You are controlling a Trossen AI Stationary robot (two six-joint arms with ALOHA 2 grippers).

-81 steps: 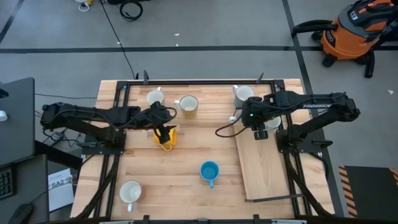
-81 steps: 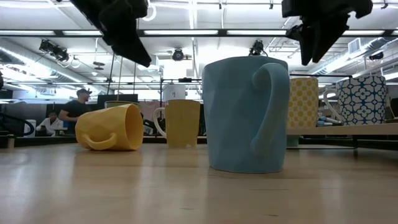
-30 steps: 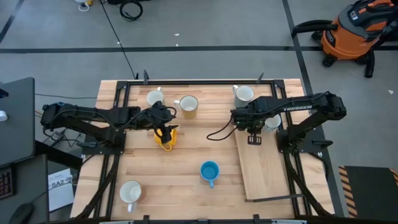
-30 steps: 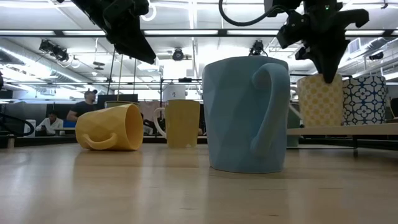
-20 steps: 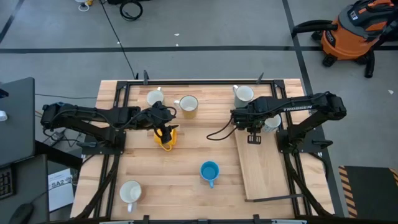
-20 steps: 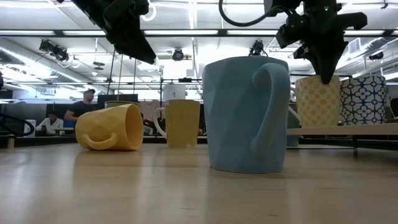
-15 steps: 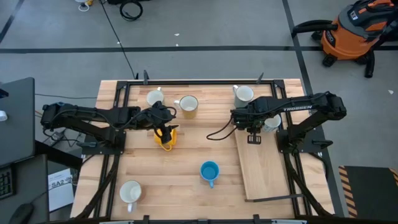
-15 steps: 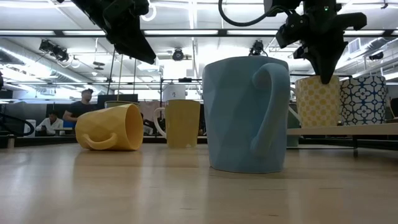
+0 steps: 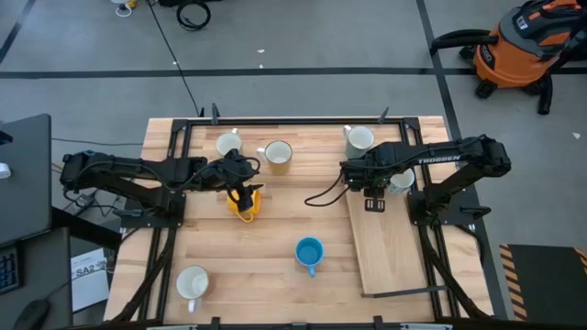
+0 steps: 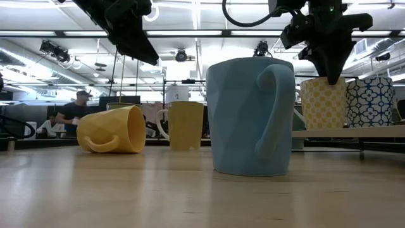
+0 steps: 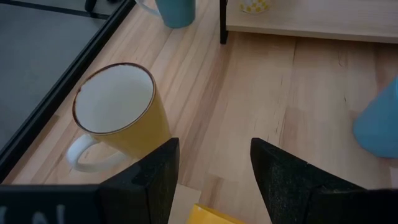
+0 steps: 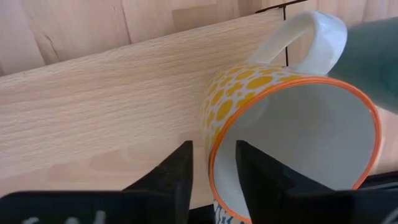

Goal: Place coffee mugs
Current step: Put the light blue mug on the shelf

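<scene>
A white mug with yellow dots (image 12: pixel 249 87) stands upright on the far end of the light wooden board (image 12: pixel 93 93). My right gripper (image 12: pixel 214 168) points down over it, open, one finger outside its rim and one inside; neither shows touching the wall. A yellow mug (image 10: pixel 112 130) lies on its side at mid-left, and my left gripper (image 11: pixel 214 180) hangs open just above it. A blue mug (image 9: pixel 309 252) stands at the table's middle, a white one (image 9: pixel 193 282) near the front left.
A cream-yellow mug (image 11: pixel 115 112) and a white one (image 9: pixel 228 144) stand at the far left. Two more mugs (image 9: pixel 359 137) (image 9: pixel 399 181) stand by the board's far end, one blue-patterned (image 10: pixel 367 100). The board's near part (image 9: pixel 394 257) is bare.
The dotted mug has shifted a little toward the blue-patterned one under my right gripper. My left arm has kept its place; the right one has come lower.
</scene>
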